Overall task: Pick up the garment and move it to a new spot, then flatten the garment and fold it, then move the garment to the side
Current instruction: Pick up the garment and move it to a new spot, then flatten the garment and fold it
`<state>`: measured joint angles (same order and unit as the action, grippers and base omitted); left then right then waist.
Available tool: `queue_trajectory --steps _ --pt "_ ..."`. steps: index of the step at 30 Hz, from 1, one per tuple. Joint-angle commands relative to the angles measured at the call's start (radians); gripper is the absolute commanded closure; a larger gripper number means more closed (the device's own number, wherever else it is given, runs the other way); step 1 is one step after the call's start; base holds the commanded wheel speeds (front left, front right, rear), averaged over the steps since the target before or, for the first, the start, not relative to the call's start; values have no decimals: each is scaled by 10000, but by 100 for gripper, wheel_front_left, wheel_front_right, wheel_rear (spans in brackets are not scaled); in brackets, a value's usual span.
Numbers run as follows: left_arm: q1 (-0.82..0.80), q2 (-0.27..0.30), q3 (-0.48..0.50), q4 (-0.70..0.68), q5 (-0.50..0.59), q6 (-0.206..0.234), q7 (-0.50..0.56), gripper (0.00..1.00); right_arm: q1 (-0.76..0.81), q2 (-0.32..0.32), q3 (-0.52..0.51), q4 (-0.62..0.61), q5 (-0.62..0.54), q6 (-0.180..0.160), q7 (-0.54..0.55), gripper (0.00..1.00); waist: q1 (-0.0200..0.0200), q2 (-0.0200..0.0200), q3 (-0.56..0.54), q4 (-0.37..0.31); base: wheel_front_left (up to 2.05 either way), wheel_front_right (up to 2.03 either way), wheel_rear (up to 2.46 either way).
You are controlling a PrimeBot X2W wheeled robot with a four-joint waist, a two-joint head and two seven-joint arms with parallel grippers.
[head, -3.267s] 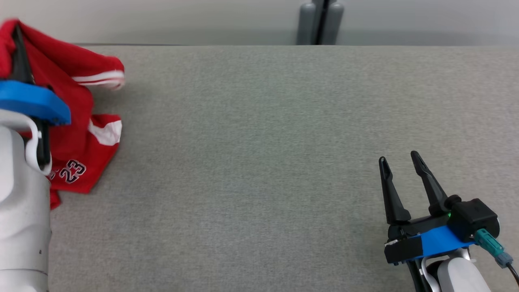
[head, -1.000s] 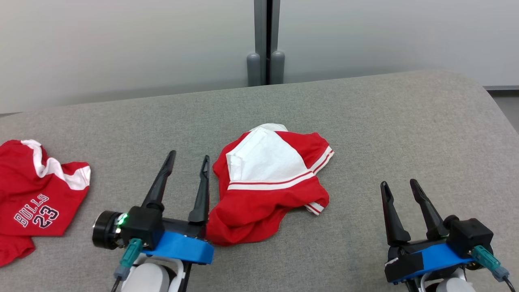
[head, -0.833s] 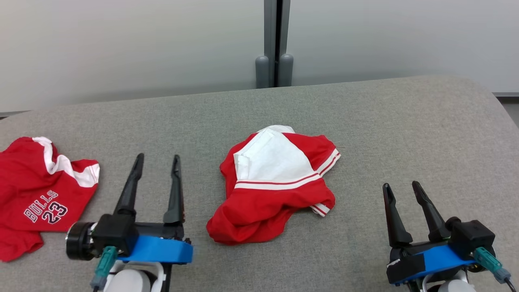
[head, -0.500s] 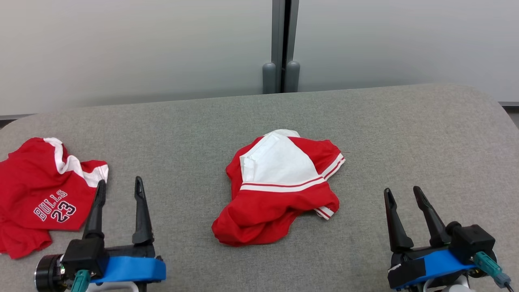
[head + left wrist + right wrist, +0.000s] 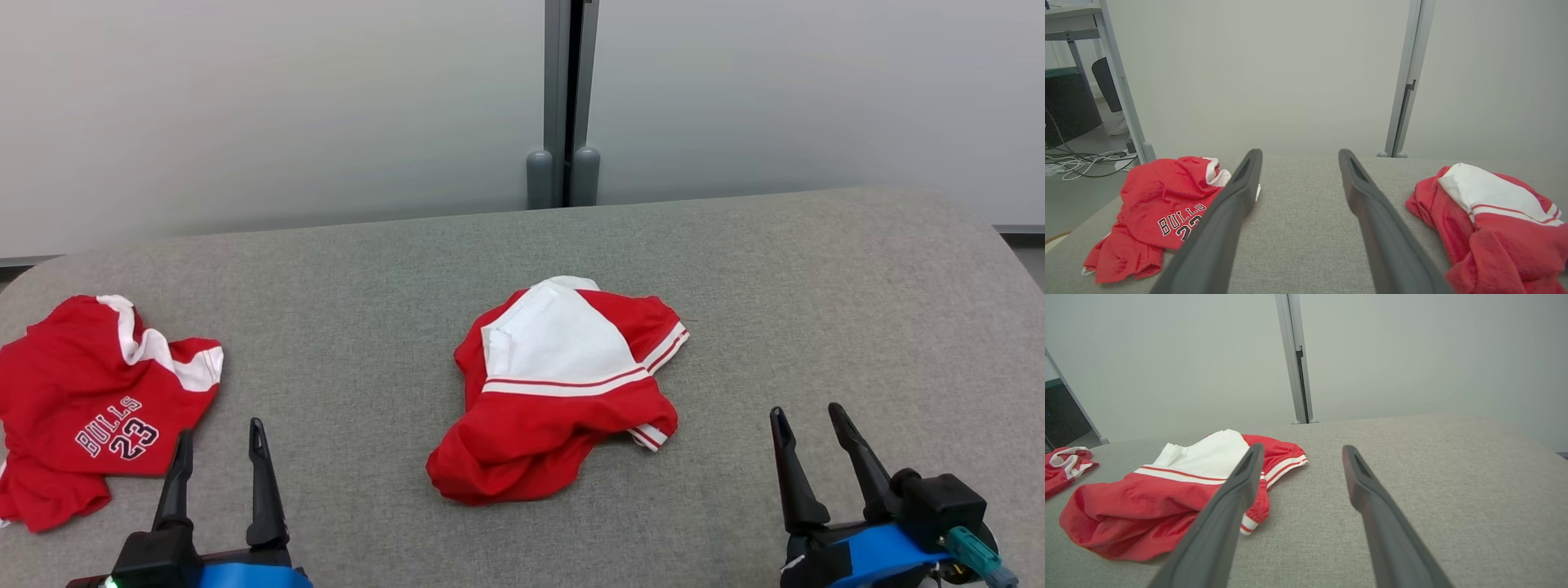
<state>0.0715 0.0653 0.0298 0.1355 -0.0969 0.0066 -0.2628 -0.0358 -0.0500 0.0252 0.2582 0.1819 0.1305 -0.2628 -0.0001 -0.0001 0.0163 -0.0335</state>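
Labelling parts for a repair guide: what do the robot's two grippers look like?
The left gripper and right gripper each have two long, black, tapering fingers on a black base with a blue plate. The right one also carries a teal plug at its side.

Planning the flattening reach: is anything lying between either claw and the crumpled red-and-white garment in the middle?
Nothing visible does. Only bare grey surface lies between the open left claw and the garment, and between the open right claw and it. The Bulls jersey lies off to the left, outside both paths.
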Motion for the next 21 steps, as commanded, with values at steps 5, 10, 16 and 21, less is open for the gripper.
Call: queue_trajectory --steps 5,10,16,21 --pt "111 -65 97 40 114 -92 -30 0 195 -8 -61 88 -69 5 -31 0 1 1 -56 57 0 0 0" --pt "112 -108 109 77 166 -124 -30 0 206 -8 -55 158 -115 5 -31 0 1 1 -86 104 0 0 0" --pt "116 -133 131 128 203 -134 -30 0 185 -8 10 219 -78 5 -31 0 1 1 -100 124 0 0 0" --pt "137 -142 109 100 259 -125 -30 0 236 -8 35 250 -38 5 -31 0 1 1 -100 154 0 0 0"
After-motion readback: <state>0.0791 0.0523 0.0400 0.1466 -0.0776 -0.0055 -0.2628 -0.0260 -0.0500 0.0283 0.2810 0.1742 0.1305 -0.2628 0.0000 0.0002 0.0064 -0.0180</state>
